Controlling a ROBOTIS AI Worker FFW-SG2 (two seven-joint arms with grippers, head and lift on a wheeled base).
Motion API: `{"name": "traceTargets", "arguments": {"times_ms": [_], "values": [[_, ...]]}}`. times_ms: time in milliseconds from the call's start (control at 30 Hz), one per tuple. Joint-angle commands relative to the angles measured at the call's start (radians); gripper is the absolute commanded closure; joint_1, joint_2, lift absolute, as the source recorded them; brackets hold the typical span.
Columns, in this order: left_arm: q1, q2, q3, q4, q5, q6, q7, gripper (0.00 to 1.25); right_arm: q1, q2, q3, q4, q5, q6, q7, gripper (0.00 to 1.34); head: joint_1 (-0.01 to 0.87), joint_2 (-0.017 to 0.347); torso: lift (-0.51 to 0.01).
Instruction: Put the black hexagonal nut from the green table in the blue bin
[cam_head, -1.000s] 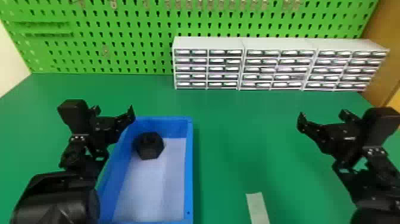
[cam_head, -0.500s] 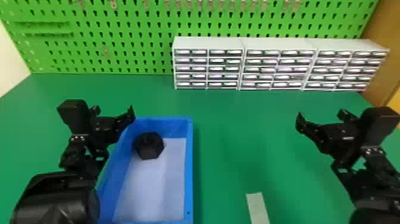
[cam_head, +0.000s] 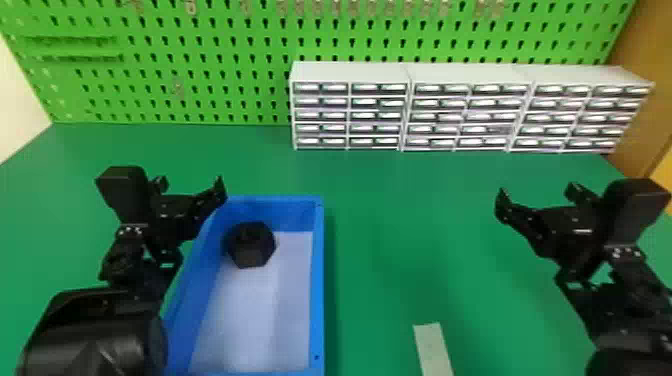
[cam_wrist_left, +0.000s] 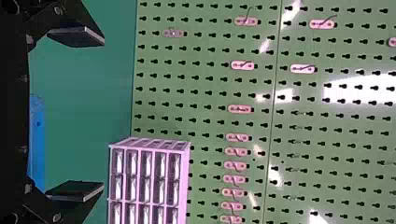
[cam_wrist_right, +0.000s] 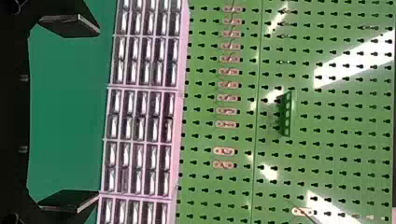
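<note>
The black hexagonal nut (cam_head: 252, 245) lies inside the blue bin (cam_head: 318, 280), near its far left corner, touched by neither gripper. My left gripper (cam_head: 192, 185) is above and left of the bin's far left corner. In the left wrist view, the left gripper (cam_wrist_left: 76, 114) has its fingers wide apart and nothing between them, and part of the bin's blue wall (cam_wrist_left: 37, 144) shows past it. Over the right side of the table stands my right gripper (cam_head: 537, 192). The right wrist view has the right gripper (cam_wrist_right: 70, 116) open too, holding nothing.
White drawer cabinets (cam_head: 350, 72) stand along the back of the green table (cam_head: 425, 225), before a green pegboard (cam_head: 200, 65). A pale strip (cam_head: 432, 350) lies on the table near the front, right of the bin.
The right gripper has shifted very slightly to the left. The left arm, the bin and the nut have stayed where they were.
</note>
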Motion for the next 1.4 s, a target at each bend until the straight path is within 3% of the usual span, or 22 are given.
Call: {"name": "traceTargets", "arguments": {"times_ms": [0, 1367], "values": [[0.000, -0.003, 0.001, 0.000, 0.000, 0.000, 0.000, 0.19, 0.000, 0.000, 0.002, 0.002, 0.000, 0.000, 0.000, 0.08, 0.686, 0.051, -0.097], [-0.002, -0.003, -0.004, 0.000, 0.006, 0.003, 0.000, 0.19, 0.005, -0.002, 0.002, 0.003, -0.009, 0.000, 0.000, 0.08, 0.686, 0.051, -0.097]]}}
